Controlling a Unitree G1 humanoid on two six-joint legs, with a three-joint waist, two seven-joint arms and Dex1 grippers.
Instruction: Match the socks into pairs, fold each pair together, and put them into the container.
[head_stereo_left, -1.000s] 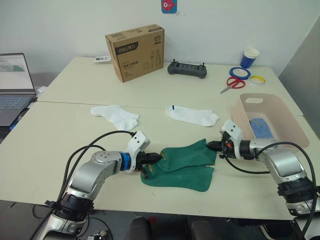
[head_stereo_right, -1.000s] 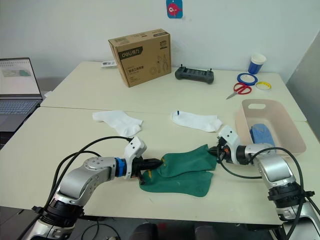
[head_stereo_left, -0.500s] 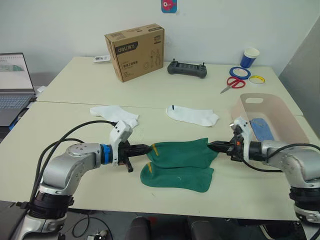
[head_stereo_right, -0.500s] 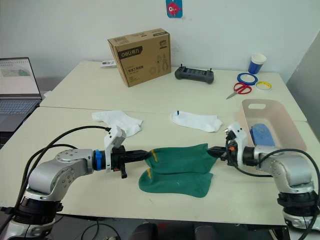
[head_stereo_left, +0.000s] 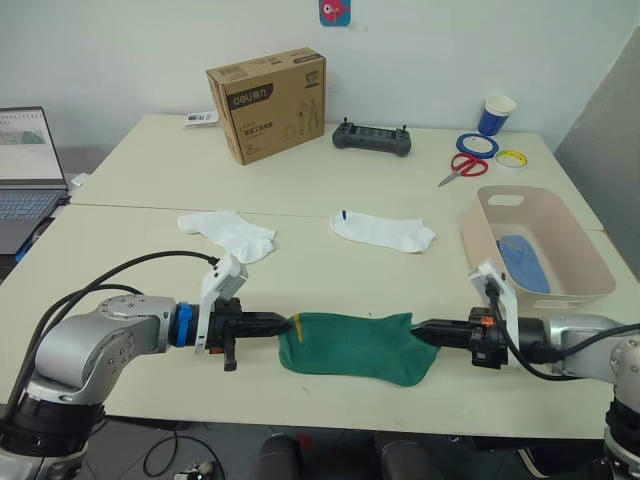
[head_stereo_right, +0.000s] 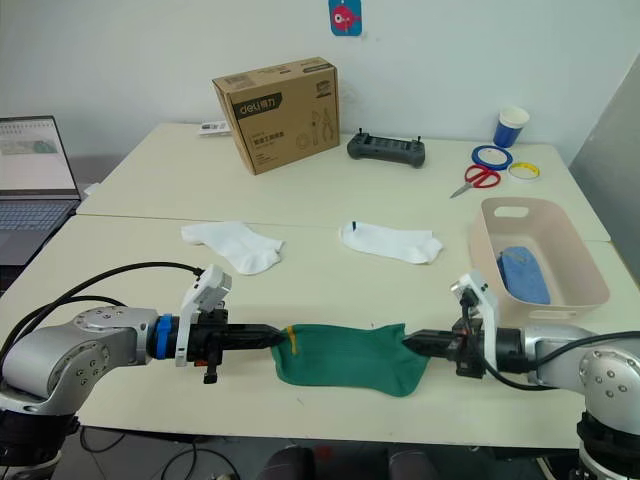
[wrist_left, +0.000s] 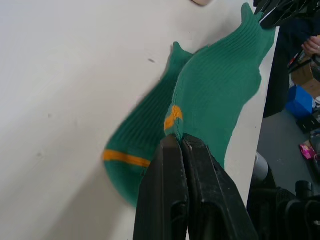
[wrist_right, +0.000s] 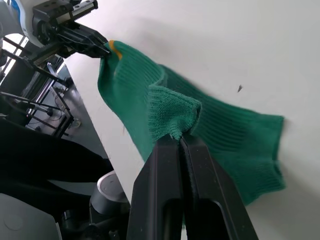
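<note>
place: office or lab — pale desks (head_stereo_left: 330, 190) | laptop (head_stereo_left: 28, 170) | tape rolls (head_stereo_left: 481, 146) — scissors (head_stereo_left: 458, 167)

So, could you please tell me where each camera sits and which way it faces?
Left and right eye views: on the head, looking forward and down at the table; both arms show.
Left wrist view: along the left hand, pinching the green sock.
Right wrist view: along the right hand, pinching that sock's other end.
Shared: each wrist view shows the opposite hand.

Stacked socks (head_stereo_left: 355, 345) at table (head_stereo_left: 120, 250) front edge — between left gripper (head_stereo_left: 286, 323) and right gripper (head_stereo_left: 420, 329), two socks (head_stereo_left: 232, 231) behind, tub (head_stereo_left: 580, 262) right — sock (head_stereo_left: 520, 262) inside, box (head_stereo_left: 266, 91) far back.
</note>
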